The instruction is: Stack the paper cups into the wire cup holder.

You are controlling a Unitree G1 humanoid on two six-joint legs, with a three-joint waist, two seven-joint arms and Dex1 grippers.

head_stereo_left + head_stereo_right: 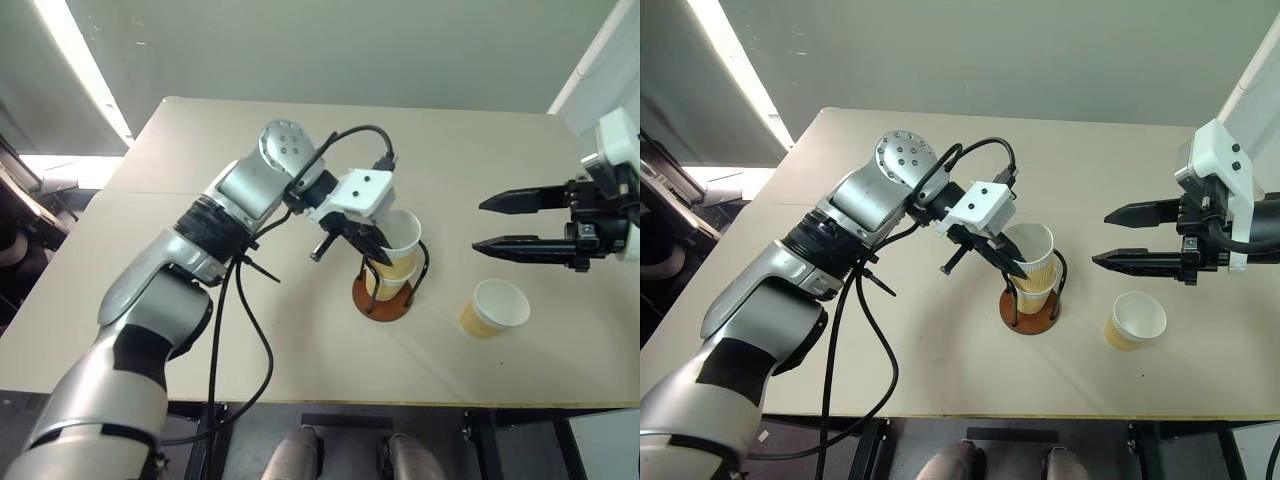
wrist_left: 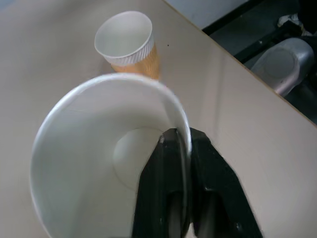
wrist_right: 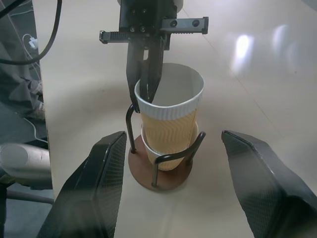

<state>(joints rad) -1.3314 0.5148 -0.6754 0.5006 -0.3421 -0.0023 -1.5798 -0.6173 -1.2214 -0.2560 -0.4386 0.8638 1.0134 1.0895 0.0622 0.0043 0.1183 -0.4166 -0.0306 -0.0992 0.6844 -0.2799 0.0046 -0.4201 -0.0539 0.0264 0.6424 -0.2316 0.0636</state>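
Observation:
The wire cup holder (image 1: 380, 304), a rust-brown disc with black wire loops, stands mid-table. One paper cup (image 3: 159, 157) sits low inside it. A second paper cup (image 1: 402, 240) is nested in that one, leaning slightly. My left gripper (image 1: 378, 252) is shut on this upper cup's rim, with one finger inside and one outside the wall (image 2: 177, 136). A third paper cup (image 1: 495, 308) stands upright on the table to the right of the holder. My right gripper (image 1: 478, 224) hangs open above that loose cup, pointing toward the holder, with nothing between its fingers.
The beige table (image 1: 335, 158) has bare room behind and to the left of the holder. Its front edge runs close below the holder and the loose cup. Black cables (image 1: 240, 330) hang from my left arm over the table's front left.

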